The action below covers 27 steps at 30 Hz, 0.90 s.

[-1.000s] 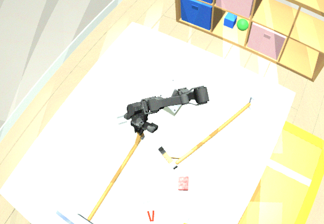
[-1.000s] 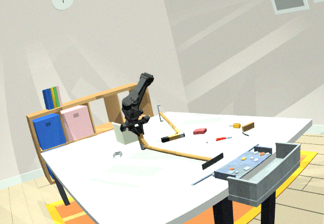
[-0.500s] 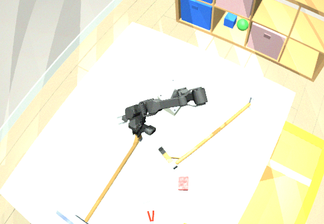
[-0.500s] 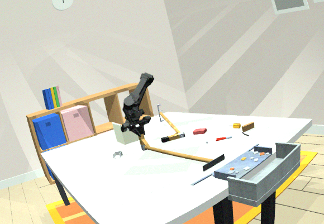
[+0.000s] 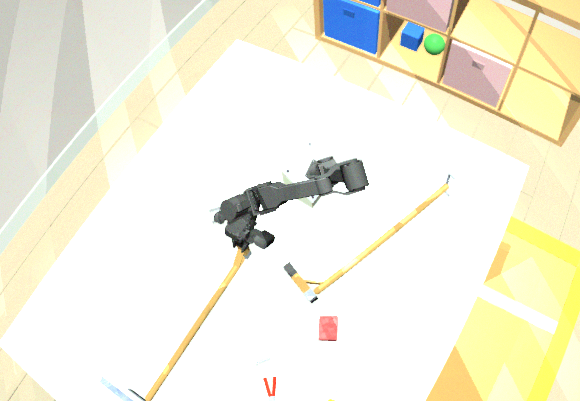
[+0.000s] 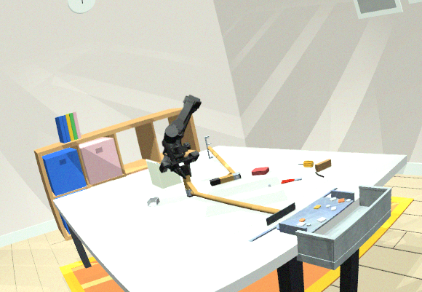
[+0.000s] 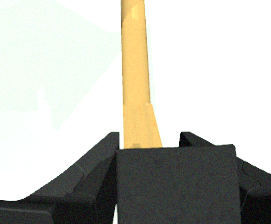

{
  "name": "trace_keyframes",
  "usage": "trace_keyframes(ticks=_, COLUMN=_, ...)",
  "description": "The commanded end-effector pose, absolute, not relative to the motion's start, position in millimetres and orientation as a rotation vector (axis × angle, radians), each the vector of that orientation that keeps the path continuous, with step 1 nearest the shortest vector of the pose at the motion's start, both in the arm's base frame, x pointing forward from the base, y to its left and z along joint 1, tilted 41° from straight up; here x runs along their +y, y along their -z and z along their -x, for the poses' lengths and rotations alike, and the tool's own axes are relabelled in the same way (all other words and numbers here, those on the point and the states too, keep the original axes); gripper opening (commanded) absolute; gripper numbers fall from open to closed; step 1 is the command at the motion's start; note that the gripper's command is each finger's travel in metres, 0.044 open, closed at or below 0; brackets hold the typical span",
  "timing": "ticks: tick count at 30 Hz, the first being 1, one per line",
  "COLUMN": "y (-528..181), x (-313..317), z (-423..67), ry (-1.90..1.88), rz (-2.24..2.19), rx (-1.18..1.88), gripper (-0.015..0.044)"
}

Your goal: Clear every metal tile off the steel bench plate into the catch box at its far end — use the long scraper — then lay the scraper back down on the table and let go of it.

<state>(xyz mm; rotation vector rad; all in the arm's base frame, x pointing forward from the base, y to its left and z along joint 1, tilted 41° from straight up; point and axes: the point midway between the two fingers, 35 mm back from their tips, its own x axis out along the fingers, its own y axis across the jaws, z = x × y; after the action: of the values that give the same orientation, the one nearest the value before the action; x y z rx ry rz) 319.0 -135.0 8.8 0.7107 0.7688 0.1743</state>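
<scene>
My gripper [image 5: 242,249] [image 6: 186,174] [image 7: 150,140] is shut on the long scraper [image 5: 197,322] [image 6: 236,202] [image 7: 135,60] at its upright grip end. A black block between the fingers hides the contact in the wrist view. The wooden shaft runs away to a wide black blade [image 6: 281,213], which is at the arm-side edge of the steel bench plate [image 6: 309,214]; its exact height is unclear. Several tiles lie scattered on the plate, among them a yellow tile [image 6: 317,207], an orange tile [image 6: 340,200] and a white tile [image 6: 321,219]. The grey catch box [image 6: 349,244] is beyond the plate's far side.
A second long-handled tool [image 5: 382,240] [image 6: 222,161] with a pronged metal head lies beside the arm. A red block [image 5: 328,328] [image 6: 260,171], red-handled pliers [image 5: 270,386] [image 6: 288,180], a yellow screwdriver [image 6: 308,164] and a brown block [image 6: 323,165] lie on the table. A small metal bracket [image 6: 153,202] is near the arm.
</scene>
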Motion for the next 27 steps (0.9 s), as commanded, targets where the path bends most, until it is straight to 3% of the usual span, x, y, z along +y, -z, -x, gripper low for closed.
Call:
trace_keyframes(ticks=1, y=-13.3, x=-140.3, z=-329.9, ry=-0.164, rz=-0.699, rx=0.758, gripper=0.0)
trace_keyframes(ticks=27, y=-27.6, x=-128.4, z=-364.3, ry=-0.157, rz=-0.704, rx=0.752, gripper=0.0)
